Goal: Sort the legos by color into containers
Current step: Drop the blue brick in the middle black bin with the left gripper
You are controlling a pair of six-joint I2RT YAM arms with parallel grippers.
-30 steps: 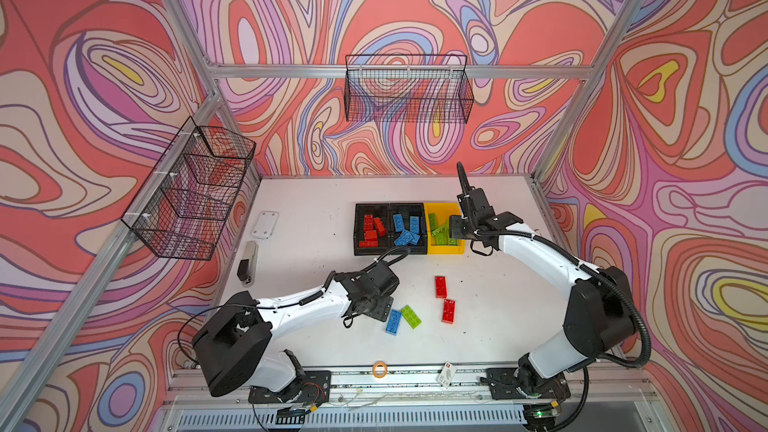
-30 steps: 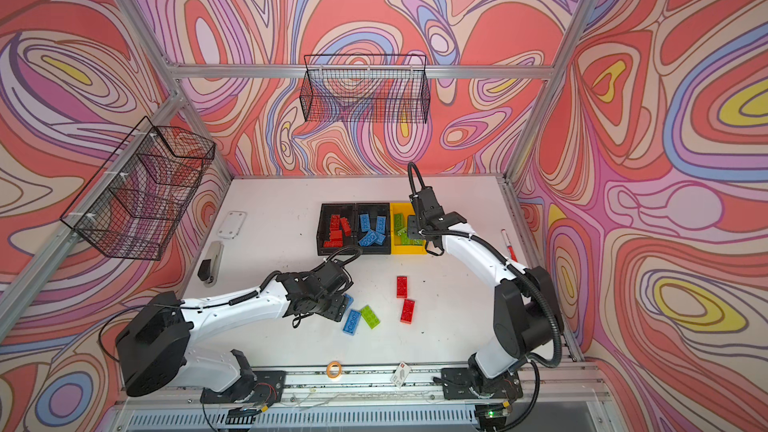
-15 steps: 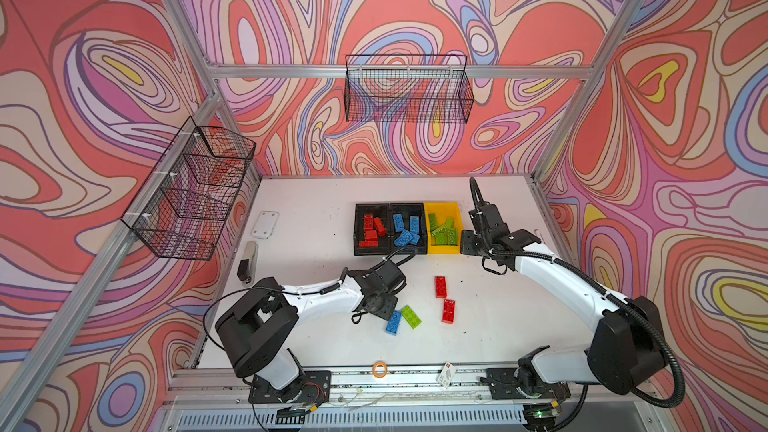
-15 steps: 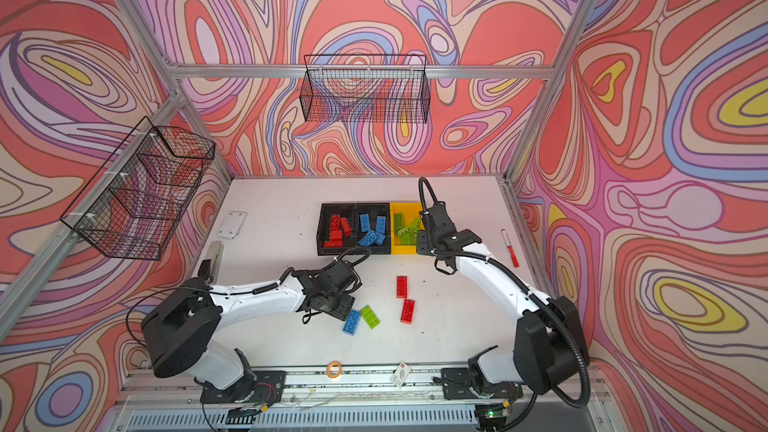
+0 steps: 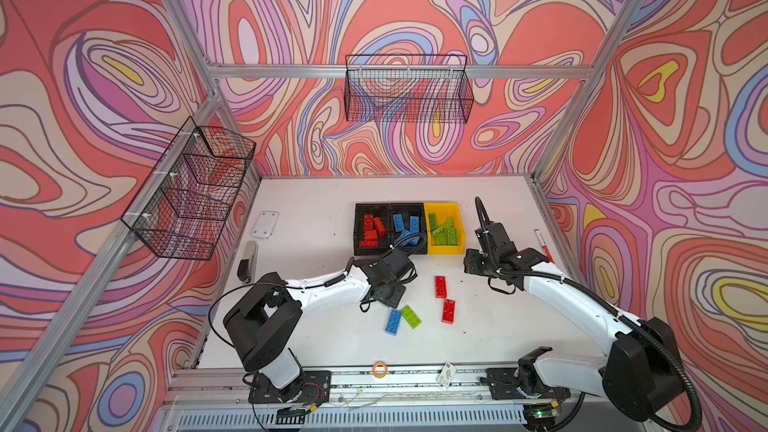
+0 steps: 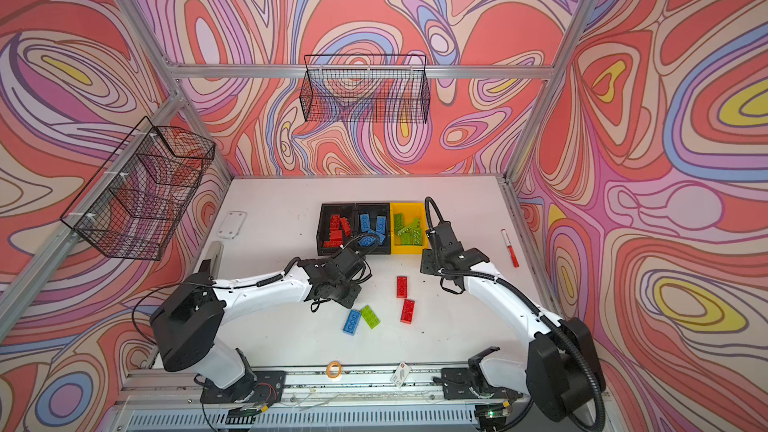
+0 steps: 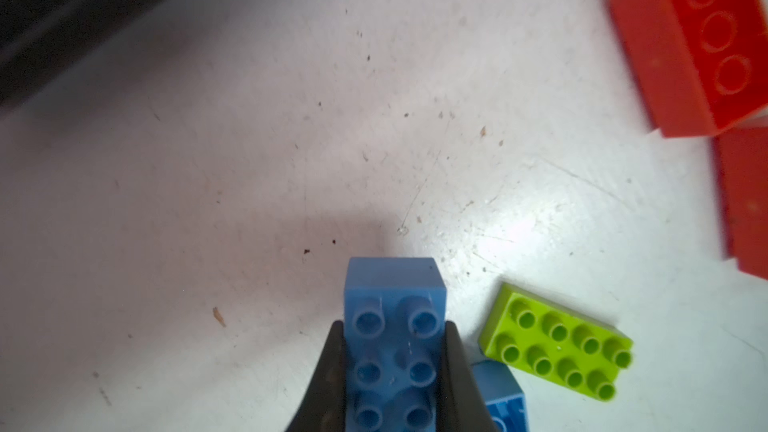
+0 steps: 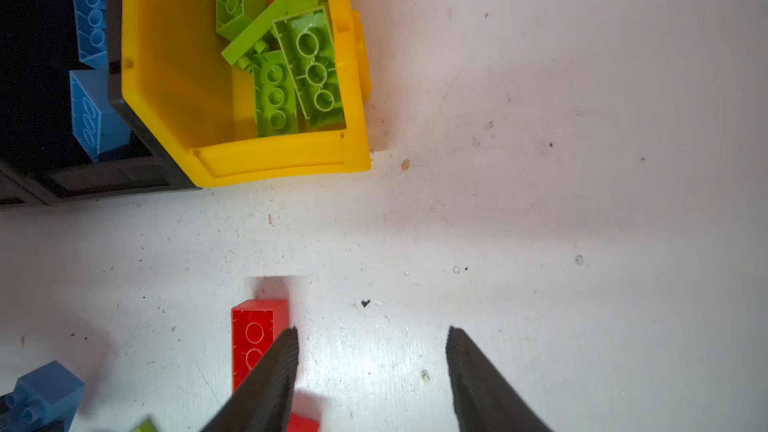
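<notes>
- The left black bin [image 5: 371,251] holds red bricks [image 5: 369,227], the middle black bin [image 5: 406,209] holds blue bricks [image 5: 398,222], and the yellow bin [image 5: 444,248] holds lime green bricks [image 5: 448,235]; the three stand side by side.
- The left gripper [image 7: 395,326] is clamped on a held blue brick [image 7: 395,280], in front of the bins.
- The right gripper [image 8: 372,332] is spread with nothing between its fingers; a red brick [image 8: 257,326] lies just beside one finger.
- Loose on the table [image 5: 316,218] lie a second red brick [image 5: 448,311], a loose blue brick [image 5: 393,322] and a loose green brick [image 5: 410,316].

Open table [image 5: 311,218] left of black bins [image 5: 356,238], four loose bricks [image 5: 441,287] clustered mid-table
</notes>
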